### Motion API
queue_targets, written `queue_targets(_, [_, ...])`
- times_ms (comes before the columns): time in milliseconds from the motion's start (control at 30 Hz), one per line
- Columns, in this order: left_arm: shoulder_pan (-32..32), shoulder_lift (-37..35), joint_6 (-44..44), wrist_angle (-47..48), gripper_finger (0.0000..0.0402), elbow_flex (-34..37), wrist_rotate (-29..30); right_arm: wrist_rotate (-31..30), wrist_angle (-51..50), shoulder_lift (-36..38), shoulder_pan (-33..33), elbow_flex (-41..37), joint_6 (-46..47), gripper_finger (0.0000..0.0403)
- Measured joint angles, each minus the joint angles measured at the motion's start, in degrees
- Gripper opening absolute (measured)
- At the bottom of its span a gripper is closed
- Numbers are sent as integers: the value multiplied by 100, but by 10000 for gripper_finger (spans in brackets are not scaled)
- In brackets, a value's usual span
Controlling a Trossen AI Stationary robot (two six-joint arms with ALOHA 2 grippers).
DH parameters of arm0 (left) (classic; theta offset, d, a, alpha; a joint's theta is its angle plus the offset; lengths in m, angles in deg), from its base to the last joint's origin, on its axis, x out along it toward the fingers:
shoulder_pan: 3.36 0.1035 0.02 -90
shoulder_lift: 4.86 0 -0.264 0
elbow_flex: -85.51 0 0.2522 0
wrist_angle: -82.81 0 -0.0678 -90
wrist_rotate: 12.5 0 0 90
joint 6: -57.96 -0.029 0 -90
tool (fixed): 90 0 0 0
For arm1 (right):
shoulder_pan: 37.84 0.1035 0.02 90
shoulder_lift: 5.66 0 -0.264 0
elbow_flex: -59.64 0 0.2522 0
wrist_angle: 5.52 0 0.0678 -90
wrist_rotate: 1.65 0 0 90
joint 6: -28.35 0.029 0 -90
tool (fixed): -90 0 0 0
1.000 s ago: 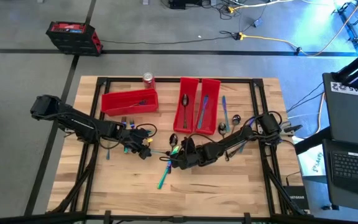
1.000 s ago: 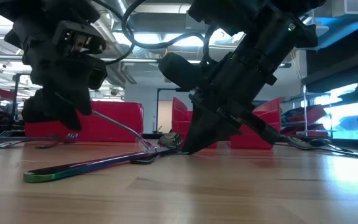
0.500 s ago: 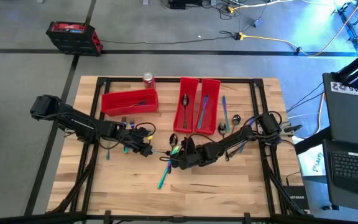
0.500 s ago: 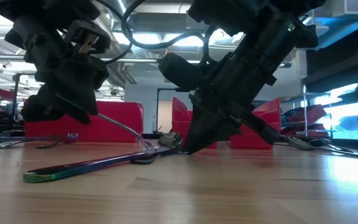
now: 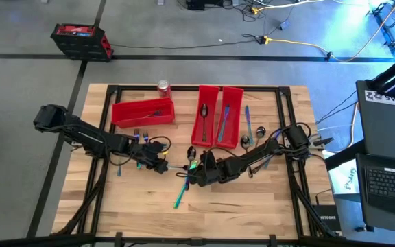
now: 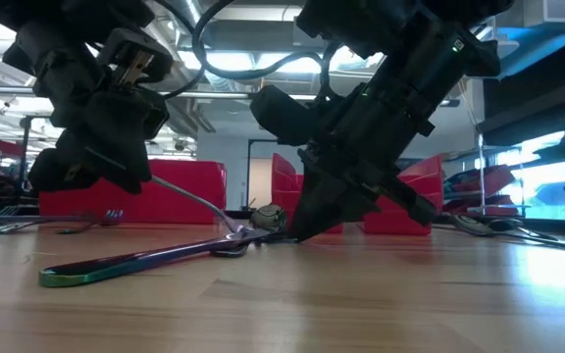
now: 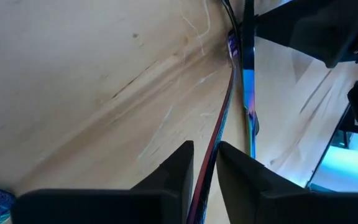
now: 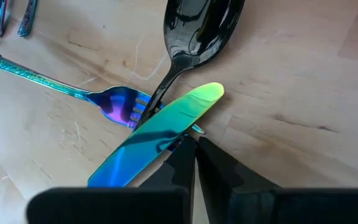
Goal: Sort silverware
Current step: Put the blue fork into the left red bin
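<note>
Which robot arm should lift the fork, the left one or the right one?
Probably the left. The left gripper is already shut on the fork by its handle. The right gripper is shut, tips down on the knife.

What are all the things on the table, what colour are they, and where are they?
Table: one, light wood, under everything.
Red bins: three, red; one lying crosswise at the back left, two side by side at the back middle.
Soda can: one, red, at the back edge beside the bins.
Fork: one, blue-purple, mid-table; its handle is between the left gripper's fingers.
Knife: one, green-blue, crossing the fork's tines.
Dark spoon: one, black, handle meeting the fork and knife.
Other silverware: a few pieces in the bins and right of them; exact count unclear.
Left gripper: shut on the fork's handle.
Right gripper: shut, tip at the knife.
</note>
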Motion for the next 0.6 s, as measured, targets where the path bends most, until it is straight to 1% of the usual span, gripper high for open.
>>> queue_targets(67, [-30, -2, -19, -6, 47, 0, 102, 47, 1, 0, -1, 0, -195, 4])
queue_targets(200, [-147, -24, -150, -85, 9, -14, 335, 88, 19, 0, 13, 0, -187, 33])
queue_targets(467, [-186, -19, -460, -210, 1, -6, 373, 117, 34, 53, 13, 1, -216, 92])
queue_targets(600, [-179, -9, -607, -368, 0, 4, 333, -73, -206, 266, 20, -22, -345, 132])
